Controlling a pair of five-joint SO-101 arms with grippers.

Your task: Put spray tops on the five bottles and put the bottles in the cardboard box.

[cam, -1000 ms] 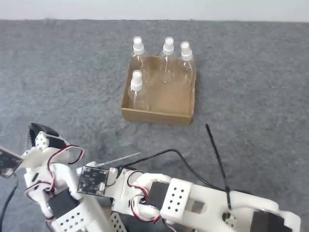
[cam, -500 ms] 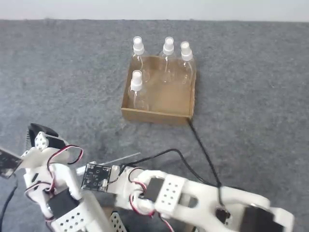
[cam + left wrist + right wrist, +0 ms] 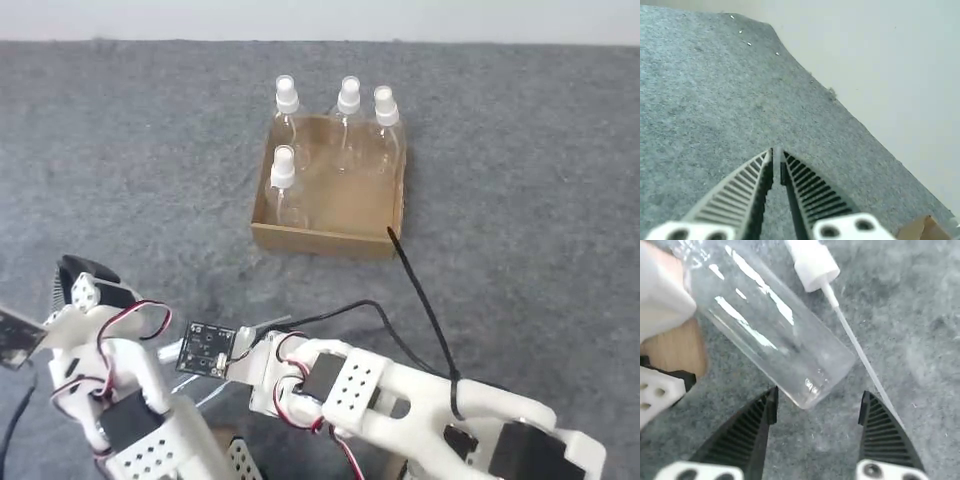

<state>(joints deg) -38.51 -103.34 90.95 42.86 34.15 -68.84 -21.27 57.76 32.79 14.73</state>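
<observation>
Four clear bottles with white spray tops stand in the cardboard box (image 3: pixel 327 241): one at the front left (image 3: pixel 284 186) and three along the back (image 3: pixel 349 124). A fifth clear bottle (image 3: pixel 770 335) lies capless on the grey mat, with a loose spray top (image 3: pixel 812 262) and its long dip tube (image 3: pixel 860 357) beside it. My right gripper (image 3: pixel 818 396) hovers open just short of that bottle's base, one finger to each side. My left gripper (image 3: pixel 776 165) is shut on nothing and points over bare mat toward the wall.
Both arms crowd the near edge of the mat; the right arm's body (image 3: pixel 400 410) covers the lying bottle from above. Its black cable (image 3: pixel 420 290) arcs up to the box's front right corner. White and tan parts (image 3: pixel 662 300) of the other arm sit close beside the bottle.
The right arm has moved its wrist slightly forward and to the right, and its black cable has swept over to the box's front corner. The left arm and the boxed bottles have not moved.
</observation>
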